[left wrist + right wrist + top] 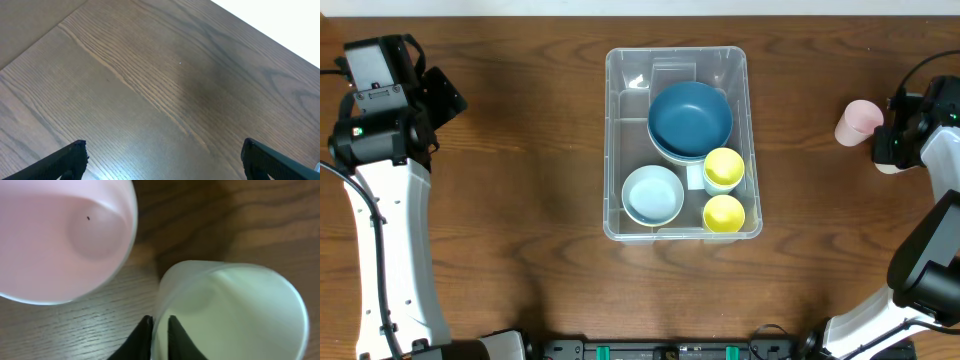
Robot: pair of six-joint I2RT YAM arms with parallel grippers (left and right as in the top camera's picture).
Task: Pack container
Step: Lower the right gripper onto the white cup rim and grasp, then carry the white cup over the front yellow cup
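Note:
The clear container (615, 130) stands mid-table. It holds a dark blue bowl (690, 118), a light blue bowl (653, 194) and two yellow cups (723, 168) (724, 213). At the far right, my right gripper (160, 322) is shut on the rim of a pale green cup (235, 310), one finger inside and one outside. The arm mostly hides that cup in the overhead view (887, 167). A pink cup (60, 235) stands just beside it, also seen from overhead (860, 122). My left gripper (162, 155) is open and empty over bare wood at the far left (440, 95).
The table is dark brown wood (520, 200). Its far edge runs along the top of the overhead view. The pink cup stands close to my right gripper's fingers.

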